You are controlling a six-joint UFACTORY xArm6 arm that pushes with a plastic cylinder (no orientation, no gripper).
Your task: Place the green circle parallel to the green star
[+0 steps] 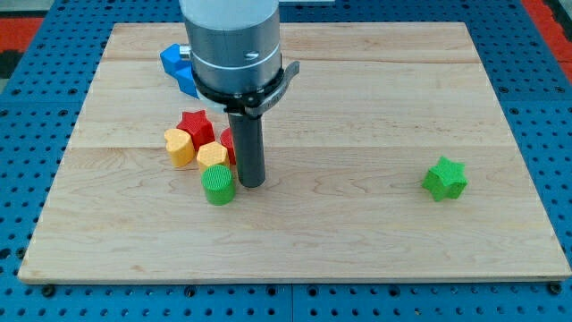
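green circle (217,185) touches my tip (251,184); green star (444,178) well apart.

My tip (252,184) touches the green circle (217,185) at its right; green star (444,178) well apart rightward.

Only one view is given, so no overlap with a second view can be described. The scene is seen from in front and above, looking down at a slant toward the far edge. The whole wooden worktop (357,241) is taken in from a moderate distance, its four edges visible, with a blue perforated base (554,107) around it. The arm's housing (231,40) is cut off by the view's top.
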